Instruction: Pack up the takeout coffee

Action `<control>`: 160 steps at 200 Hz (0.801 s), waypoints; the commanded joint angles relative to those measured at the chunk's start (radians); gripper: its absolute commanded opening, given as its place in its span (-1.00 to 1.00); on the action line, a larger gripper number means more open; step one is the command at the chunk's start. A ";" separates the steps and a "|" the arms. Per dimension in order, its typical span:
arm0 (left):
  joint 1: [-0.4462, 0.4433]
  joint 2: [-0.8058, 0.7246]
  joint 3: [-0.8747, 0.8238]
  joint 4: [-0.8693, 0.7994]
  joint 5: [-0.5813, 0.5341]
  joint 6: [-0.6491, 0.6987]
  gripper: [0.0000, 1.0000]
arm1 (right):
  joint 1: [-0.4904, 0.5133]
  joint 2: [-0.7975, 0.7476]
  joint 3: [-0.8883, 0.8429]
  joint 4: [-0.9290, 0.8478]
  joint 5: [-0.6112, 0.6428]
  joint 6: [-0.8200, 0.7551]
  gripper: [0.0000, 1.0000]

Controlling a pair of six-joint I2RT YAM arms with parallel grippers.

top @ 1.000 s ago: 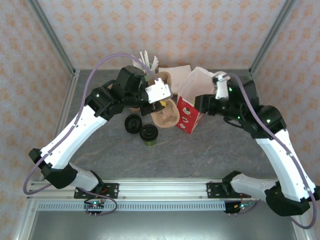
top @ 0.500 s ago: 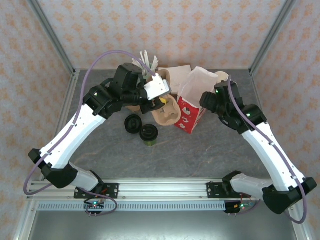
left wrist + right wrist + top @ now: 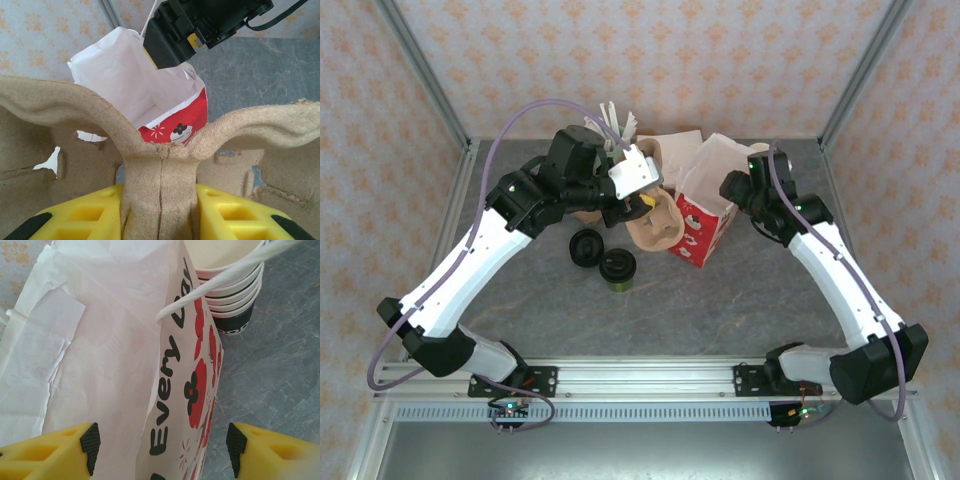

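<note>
The left gripper is clamping its yellow fingers onto the central ridge of a tan moulded-pulp cup carrier. Its jaws are closing on that ridge from both sides, and it is holding the carrier just beside the 9 o'clock side of an upright red-and-white paper bag printed with flowers and black lettering. The bag is standing on the grey marbled tabletop with its mouth gaping and its white inside showing. The right gripper is hanging at the bag's rim on the 2 o'clock side. In the right wrist view its jaws are standing wide apart, one yellow finger on each side of the printed side wall, with neither black pad pressing on the paper, so it is gripping nothing. The takeout coffee, a small paper cup with a dark olive-green side and a round black plastic lid, is standing upright on the tabletop at 7 o'clock from the carrier. It is sitting outside the bag and well apart from both grippers. A low round black plastic lid is lying just beside it at 10 o'clock. In the right wrist view a stack of cream-rimmed paper cups with dark bands is standing at 1 o'clock from the bag. The bag's white twisted-paper handle is crossing in front of the stack.
</note>
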 commanded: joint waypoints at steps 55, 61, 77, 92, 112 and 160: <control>0.005 0.010 0.072 0.033 0.067 -0.043 -0.28 | -0.013 0.017 0.034 -0.036 -0.078 -0.092 -0.51; 0.004 0.011 0.076 0.030 0.080 -0.048 -0.28 | -0.013 0.012 0.038 -0.049 -0.091 -0.110 -0.57; 0.001 0.009 0.080 0.038 0.117 -0.062 -0.28 | -0.013 -0.001 0.043 -0.077 -0.134 -0.150 -0.69; -0.006 0.008 0.080 0.046 0.151 -0.074 -0.28 | -0.013 -0.018 0.047 -0.105 -0.178 -0.181 -0.80; -0.023 0.012 0.080 0.052 0.175 -0.092 -0.28 | -0.013 -0.043 0.050 -0.139 -0.243 -0.213 -0.89; -0.046 0.071 0.138 0.033 0.194 -0.206 -0.26 | 0.006 -0.071 0.096 -0.267 -0.335 -0.298 -0.96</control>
